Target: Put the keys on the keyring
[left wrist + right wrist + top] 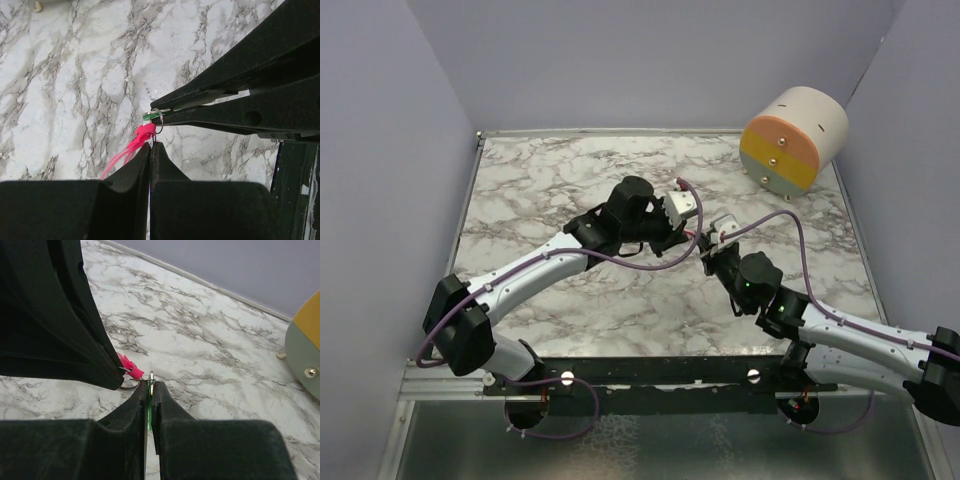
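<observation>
Where the two arms meet, just right of centre on the marble table [540, 180], the entries are:

- **left gripper** [151, 145]: fingers pressed together, seemingly pinching the lower edge of the keyring [158, 120], though the contact is too small to be sure.
- **pink key** [143, 133]: head touching the ring beside that fingertip, thin tail running along the outside of the finger.
- **right gripper** [151, 384]: clamped on the green key [148, 116], whose end sits at the ring.
- **round drum** [795, 140]: orange, yellow and grey face, far right corner, well apart.
</observation>
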Available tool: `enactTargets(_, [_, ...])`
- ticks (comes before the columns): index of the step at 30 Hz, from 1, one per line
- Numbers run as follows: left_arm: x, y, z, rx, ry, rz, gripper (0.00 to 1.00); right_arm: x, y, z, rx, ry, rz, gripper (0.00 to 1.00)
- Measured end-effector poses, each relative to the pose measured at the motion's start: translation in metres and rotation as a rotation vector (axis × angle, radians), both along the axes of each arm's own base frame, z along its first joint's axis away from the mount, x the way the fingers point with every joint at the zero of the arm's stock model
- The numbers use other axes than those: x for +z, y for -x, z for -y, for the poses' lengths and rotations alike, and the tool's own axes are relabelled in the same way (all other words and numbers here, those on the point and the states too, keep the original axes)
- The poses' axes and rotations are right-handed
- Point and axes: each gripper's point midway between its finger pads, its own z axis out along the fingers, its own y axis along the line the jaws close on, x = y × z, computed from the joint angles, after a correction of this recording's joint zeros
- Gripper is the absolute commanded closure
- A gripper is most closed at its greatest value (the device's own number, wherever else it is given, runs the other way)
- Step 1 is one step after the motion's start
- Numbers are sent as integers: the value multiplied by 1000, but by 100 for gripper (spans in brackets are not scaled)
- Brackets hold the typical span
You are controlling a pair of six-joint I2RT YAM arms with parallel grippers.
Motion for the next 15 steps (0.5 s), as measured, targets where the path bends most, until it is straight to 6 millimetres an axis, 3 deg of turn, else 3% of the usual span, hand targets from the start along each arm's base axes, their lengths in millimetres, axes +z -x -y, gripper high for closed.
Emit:
enactTargets(10, [-6, 2, 6, -60, -31, -18, 100, -2, 2, 3, 5, 24, -3, 90])
enactTargets(15, [-19, 6, 7, -106, -63, -48, 100, -5, 3, 1, 19, 40, -7, 82])
